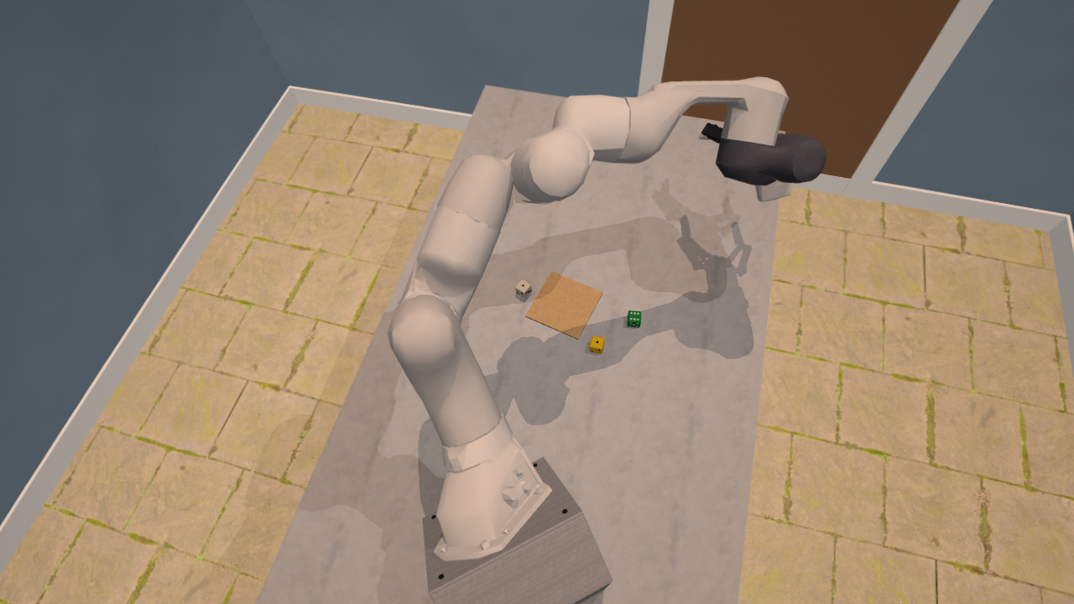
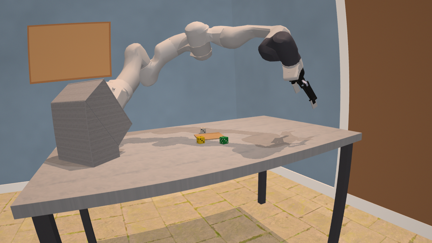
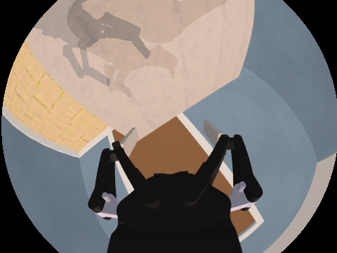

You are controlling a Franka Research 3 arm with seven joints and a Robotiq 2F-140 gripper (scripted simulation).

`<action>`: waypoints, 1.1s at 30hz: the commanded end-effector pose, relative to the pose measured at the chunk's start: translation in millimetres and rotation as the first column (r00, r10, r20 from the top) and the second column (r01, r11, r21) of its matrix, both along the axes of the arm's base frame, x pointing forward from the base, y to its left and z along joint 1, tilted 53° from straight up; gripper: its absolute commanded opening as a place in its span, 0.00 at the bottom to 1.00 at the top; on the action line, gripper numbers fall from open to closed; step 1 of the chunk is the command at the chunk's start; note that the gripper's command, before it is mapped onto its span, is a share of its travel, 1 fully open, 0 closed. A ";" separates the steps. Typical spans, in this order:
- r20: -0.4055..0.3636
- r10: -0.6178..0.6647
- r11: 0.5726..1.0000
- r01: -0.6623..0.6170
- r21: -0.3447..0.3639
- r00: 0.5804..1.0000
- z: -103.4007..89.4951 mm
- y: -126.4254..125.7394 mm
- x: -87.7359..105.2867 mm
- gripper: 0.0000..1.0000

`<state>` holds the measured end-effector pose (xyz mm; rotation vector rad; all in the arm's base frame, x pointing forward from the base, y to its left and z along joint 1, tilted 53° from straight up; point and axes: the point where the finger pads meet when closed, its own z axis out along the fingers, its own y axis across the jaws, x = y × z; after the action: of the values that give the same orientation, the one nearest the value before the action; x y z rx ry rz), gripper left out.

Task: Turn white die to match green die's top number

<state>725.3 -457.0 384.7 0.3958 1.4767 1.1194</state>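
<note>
White die on table, well apart from raised hand.

Arm arched and outstretched, wrist angled downward, hand wide open

We had top cam high above the base end of the table, angled down along the arm toward the door. Exterior sat off one long side, slightly above table height, looking across; far enough back to get the whole arm. Wrist cam was tight behind the end effector, facing past the fingers at the table's door end. Top and exterior shared the dice and mat.
</note>
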 end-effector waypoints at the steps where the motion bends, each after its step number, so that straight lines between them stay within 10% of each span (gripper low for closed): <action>1: 0.000 0.000 1.000 0.000 0.000 1.000 0.1 -0.1 -0.1 1.00; 20: -0.003 0.000 1.000 0.000 -0.010 1.000 -1.3 1.2 -0.9 1.00; 33: -0.088 0.010 0.953 -0.036 -0.301 0.996 -44.6 43.2 -40.0 1.00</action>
<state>690.8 -416.8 351.5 0.3148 1.6663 0.9858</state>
